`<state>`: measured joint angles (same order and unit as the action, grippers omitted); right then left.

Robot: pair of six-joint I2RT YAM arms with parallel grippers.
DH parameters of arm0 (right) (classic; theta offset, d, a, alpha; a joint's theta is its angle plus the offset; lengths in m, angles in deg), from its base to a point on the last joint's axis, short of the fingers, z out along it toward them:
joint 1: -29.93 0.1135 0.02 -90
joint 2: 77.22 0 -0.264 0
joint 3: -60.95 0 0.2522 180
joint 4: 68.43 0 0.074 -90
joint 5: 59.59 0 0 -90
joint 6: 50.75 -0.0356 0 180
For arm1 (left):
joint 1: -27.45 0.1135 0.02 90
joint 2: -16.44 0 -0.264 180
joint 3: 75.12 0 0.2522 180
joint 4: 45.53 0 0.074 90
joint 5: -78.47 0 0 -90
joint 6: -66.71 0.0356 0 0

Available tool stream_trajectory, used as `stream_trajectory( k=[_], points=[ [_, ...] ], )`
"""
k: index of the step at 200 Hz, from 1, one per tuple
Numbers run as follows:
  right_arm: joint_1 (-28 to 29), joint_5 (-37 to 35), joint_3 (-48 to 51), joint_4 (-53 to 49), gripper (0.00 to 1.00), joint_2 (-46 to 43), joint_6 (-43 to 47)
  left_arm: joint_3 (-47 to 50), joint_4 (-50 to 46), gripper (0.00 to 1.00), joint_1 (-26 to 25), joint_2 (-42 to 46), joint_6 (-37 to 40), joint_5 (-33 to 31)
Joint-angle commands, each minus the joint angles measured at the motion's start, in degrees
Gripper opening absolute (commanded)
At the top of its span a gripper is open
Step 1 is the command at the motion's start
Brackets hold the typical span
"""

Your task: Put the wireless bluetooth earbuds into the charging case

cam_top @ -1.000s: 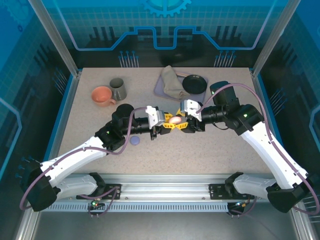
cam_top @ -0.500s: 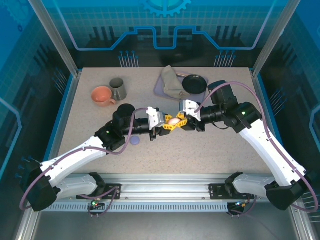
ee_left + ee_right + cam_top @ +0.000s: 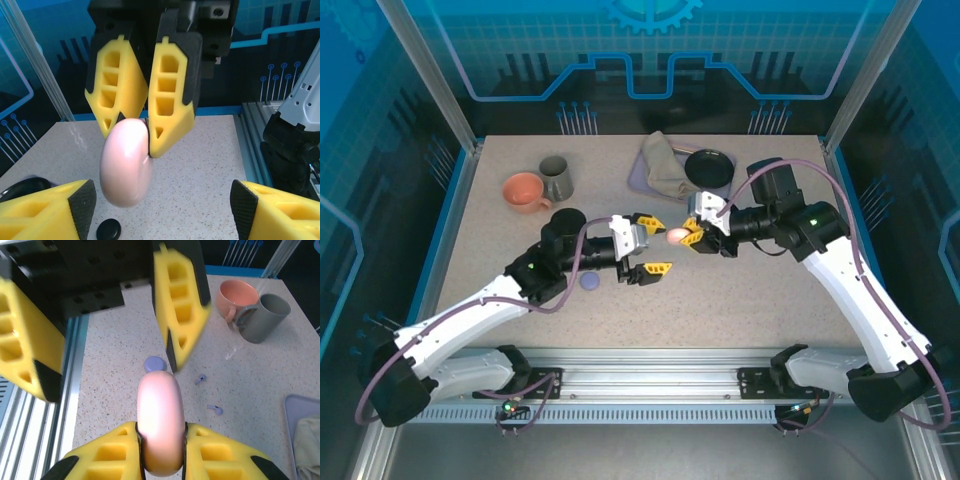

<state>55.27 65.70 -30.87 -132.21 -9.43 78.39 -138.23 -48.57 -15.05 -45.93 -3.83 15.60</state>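
Top external: left gripper jaws wide apart, empty. Right gripper clamped on pink charging case, held off the desk.
Left wrist: case stands on edge between the right gripper's fingers.
Right wrist: two lilac earbuds lie loose on the desk near the lilac round case.

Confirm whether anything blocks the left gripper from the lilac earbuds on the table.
Nothing visible does. The lilac earbuds lie on bare table. The left gripper is open, and the right gripper holds the pink case up off the table.
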Motion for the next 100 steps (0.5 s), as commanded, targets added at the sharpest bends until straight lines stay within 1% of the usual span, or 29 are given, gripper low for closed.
stream_trajectory(
  k=[1, 22, 46, 72, 100],
  points=[
    [-1.72, -2.54, 1.49, -2.46, 0.2, 1.07, 0.76, 1.39, -1.13, 0.77, 0.56, 3.6, 0.66, -2.95],
    [-2.74, -6.33, 1.78, -3.5, 0.2, 4.63, -1.08, 2.64, -1.59, 0.8, 1.57, 6.73, -0.05, -7.9],
    [-2.86, -9.46, 1.43, -4.6, 0.19, 10.36, -3.27, 5.43, 0.72, 0.81, 2.99, 11.08, -1.34, -12.13],
    [-2.91, -10.47, 0.35, -4.76, 0.19, 17.19, -3.9, 6.67, 0.1, 0.83, 3.72, 14.65, -1.51, -14.1],
    [-3.11, -13.15, -5.32, -8.6, 0.19, 27.12, -3.86, 6.77, -1.93, 0.86, 3.76, 16.86, -1.49, -15.35]
  ],
)
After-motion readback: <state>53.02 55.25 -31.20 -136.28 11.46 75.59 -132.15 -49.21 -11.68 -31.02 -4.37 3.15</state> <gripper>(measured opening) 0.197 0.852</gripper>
